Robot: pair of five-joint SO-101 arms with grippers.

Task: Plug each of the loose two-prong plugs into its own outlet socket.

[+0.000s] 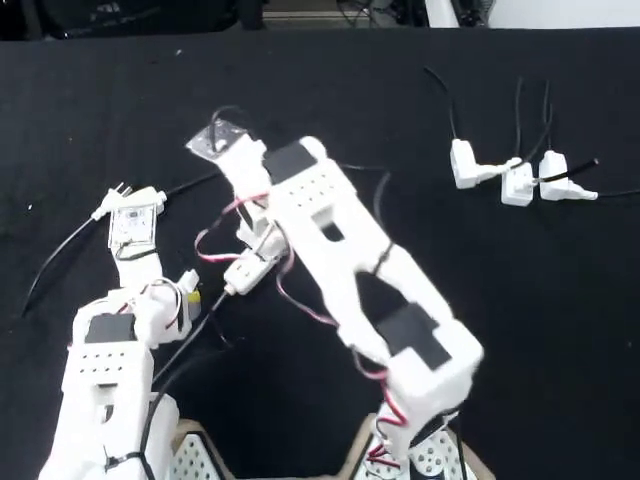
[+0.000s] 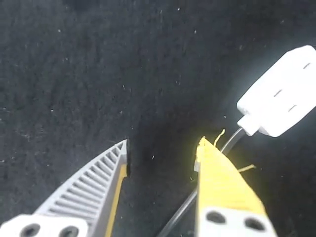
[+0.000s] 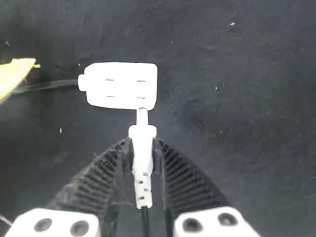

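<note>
A white outlet block (image 3: 121,85) lies flat on the black table, its slots facing up. My right gripper (image 3: 142,145) is shut on a small white two-prong plug (image 3: 143,158). The plug's front end touches the block's side edge, not the slots. In the high view the same block (image 1: 243,272) sits mid-table under the right arm (image 1: 330,230). My left gripper (image 2: 163,148) hangs open just beside the block (image 2: 279,94), and the block's black cable (image 2: 182,210) runs along its yellow finger (image 2: 219,182). A second loose plug (image 1: 130,215) with bare prongs lies at the left.
Three white plug-and-socket pieces (image 1: 517,183) with black cords sit together at the far right. Black cables (image 1: 50,265) trail across the left side of the mat. The left arm's body (image 1: 100,380) fills the near left corner.
</note>
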